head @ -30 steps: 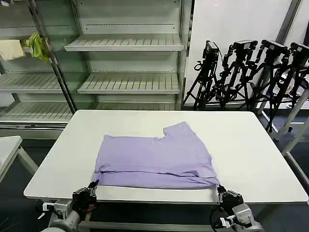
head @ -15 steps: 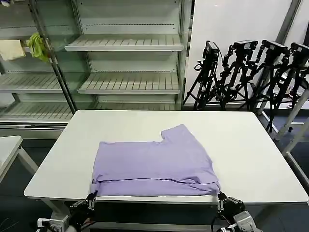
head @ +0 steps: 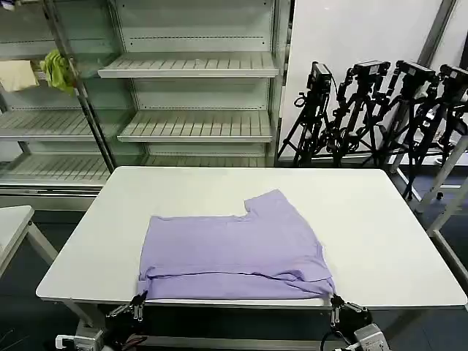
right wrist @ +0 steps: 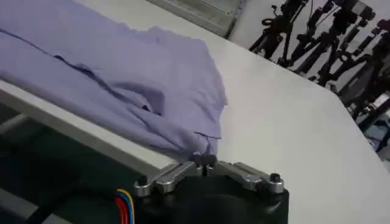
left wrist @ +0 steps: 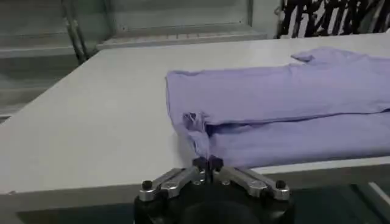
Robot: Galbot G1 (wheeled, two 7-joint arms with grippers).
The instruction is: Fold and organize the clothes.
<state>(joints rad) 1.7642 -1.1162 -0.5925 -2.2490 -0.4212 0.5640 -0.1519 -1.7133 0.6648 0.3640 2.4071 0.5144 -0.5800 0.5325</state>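
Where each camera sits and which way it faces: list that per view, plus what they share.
Head view: high on the robot, looking forward and down over the table; both grippers at the near edge.
Left wrist view: behind the left gripper, facing the T-shirt.
Right wrist view: behind the right gripper, facing the shirt's other corner.
Shared: the T-shirt, in all three.

Brightness: even, bright indoor light, with the white worktop point(head: 380, 241) palest.
Source: seems overhead and diffuse.
Shadows: soft and thin under the shirt point(head: 234, 245) folds; dark under the worktop's front edge.
Glare: mild sheen on the worktop in the left wrist view.
Focus: head view sharp throughout; in both wrist views the shelves point(left wrist: 177, 33) and tripods point(right wrist: 317, 36) behind are soft.
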